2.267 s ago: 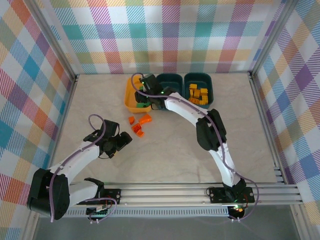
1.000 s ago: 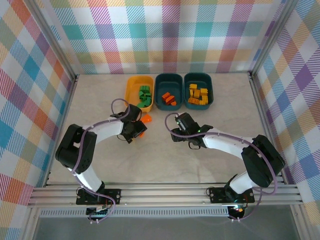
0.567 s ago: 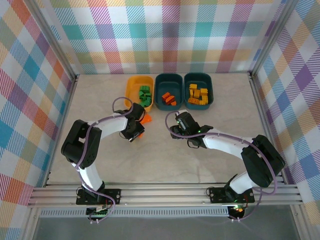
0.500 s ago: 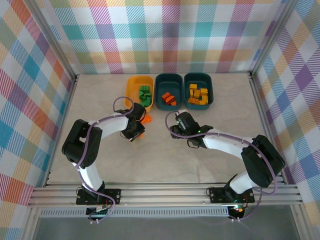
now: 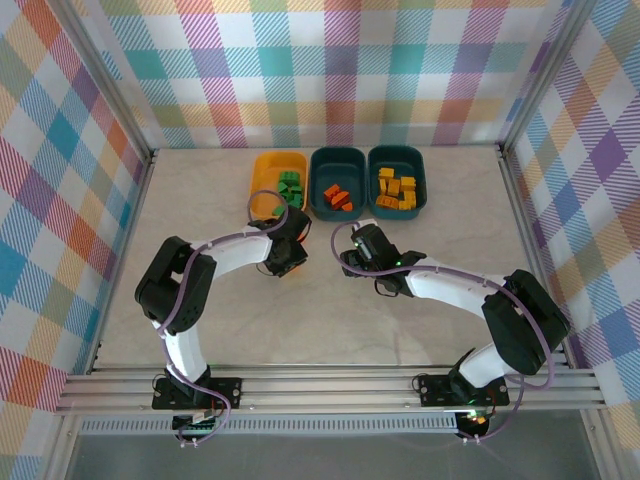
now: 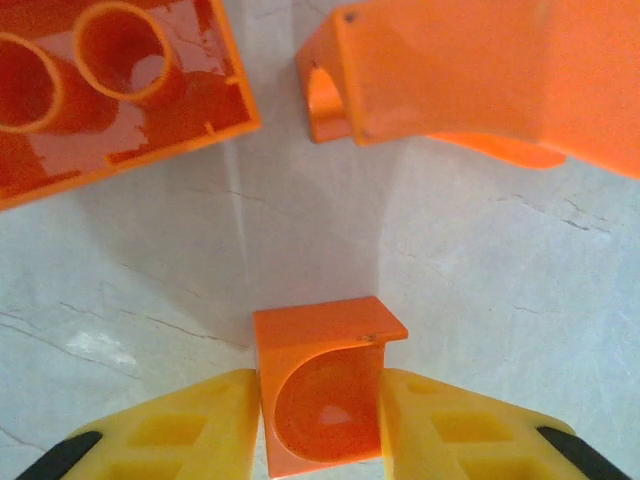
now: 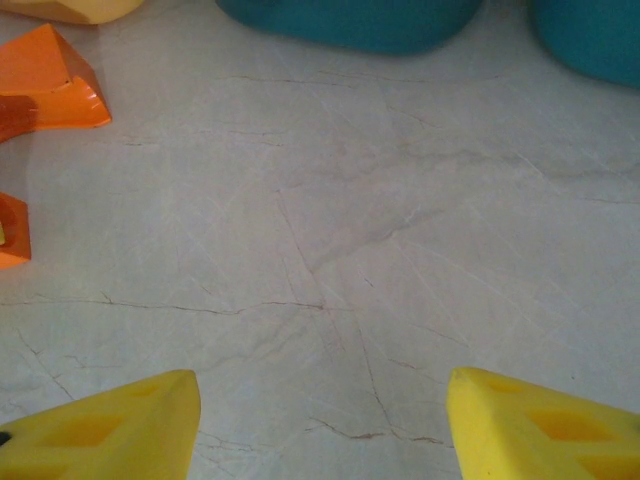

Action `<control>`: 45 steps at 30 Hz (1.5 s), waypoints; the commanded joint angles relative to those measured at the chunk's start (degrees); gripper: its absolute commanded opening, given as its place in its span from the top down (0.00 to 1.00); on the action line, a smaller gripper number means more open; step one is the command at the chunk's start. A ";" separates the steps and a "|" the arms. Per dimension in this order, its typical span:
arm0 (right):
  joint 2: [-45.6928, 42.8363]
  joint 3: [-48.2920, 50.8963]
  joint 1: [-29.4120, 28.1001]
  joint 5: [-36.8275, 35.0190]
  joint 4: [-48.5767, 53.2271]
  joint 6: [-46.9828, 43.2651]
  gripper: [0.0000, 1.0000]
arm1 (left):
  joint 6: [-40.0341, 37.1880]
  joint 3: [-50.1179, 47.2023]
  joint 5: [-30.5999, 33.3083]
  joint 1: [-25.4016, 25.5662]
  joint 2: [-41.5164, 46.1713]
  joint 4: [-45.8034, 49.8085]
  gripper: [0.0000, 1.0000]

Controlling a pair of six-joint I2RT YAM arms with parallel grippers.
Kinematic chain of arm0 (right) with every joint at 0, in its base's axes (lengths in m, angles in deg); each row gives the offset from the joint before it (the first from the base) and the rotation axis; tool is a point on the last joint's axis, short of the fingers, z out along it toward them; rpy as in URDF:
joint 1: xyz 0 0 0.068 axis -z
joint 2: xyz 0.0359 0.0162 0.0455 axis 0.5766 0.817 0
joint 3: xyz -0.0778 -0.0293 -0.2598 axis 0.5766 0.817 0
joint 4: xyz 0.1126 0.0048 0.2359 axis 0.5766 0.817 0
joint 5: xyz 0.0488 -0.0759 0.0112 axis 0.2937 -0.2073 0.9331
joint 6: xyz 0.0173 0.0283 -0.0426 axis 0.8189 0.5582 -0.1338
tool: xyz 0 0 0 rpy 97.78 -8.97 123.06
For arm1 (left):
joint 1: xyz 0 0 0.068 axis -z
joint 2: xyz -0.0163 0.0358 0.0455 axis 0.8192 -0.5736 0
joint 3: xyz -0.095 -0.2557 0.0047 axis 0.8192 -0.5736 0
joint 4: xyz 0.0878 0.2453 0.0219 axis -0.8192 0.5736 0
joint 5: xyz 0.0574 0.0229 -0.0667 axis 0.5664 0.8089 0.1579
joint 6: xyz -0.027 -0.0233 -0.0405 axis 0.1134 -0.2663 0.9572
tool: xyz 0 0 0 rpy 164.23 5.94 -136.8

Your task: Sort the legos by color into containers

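The left jaws (image 6: 322,425) now pinch a small orange brick (image 6: 325,385). A hollow orange brick (image 6: 110,90) and a sloped orange piece (image 6: 470,70) lie beyond the tips. The held brick looks ready to carry to the teal tub (image 5: 337,152) of orange pieces. Half a second earlier this arm sat further left. The right jaws (image 7: 320,430) gape wide over bare bench (image 7: 330,230).

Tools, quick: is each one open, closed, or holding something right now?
Left tool: closed on an orange brick.
Right tool: open, holding nothing.
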State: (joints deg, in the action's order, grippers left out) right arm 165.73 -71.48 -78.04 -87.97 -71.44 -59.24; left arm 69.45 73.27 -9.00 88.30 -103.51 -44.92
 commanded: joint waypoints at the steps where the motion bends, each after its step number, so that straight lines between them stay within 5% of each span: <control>1: 0.09 0.60 0.20 -1.78 -1.29 0.75 0.34 | -1.16 0.60 0.53 0.63 2.56 0.04 0.64; 11: -0.99 2.00 5.63 0.17 -0.38 6.73 0.34 | -5.87 9.08 -0.20 1.17 6.19 1.50 0.63; 24: -5.85 6.91 14.59 6.39 -2.16 11.77 0.35 | -11.25 40.77 -3.50 1.31 -14.53 10.12 0.67; 29: -8.62 8.59 14.62 5.13 -2.86 11.06 0.34 | -8.89 29.58 4.46 2.47 -7.35 10.56 0.61; 34: -9.29 8.74 14.61 6.44 -3.45 11.41 0.33 | -14.99 20.30 11.42 2.45 -1.77 14.19 0.52; 40: -7.36 8.50 14.62 9.74 -4.20 12.86 0.31 | -29.50 10.20 14.45 2.25 2.18 7.27 0.34; 45: -6.19 8.04 14.61 10.81 -3.91 13.19 0.29 | -42.67 12.14 14.30 0.90 -2.60 1.63 0.28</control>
State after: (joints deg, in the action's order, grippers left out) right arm 158.87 -63.28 -63.29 -78.66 -74.41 -46.97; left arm 37.67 84.00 3.74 90.01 -103.90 -38.56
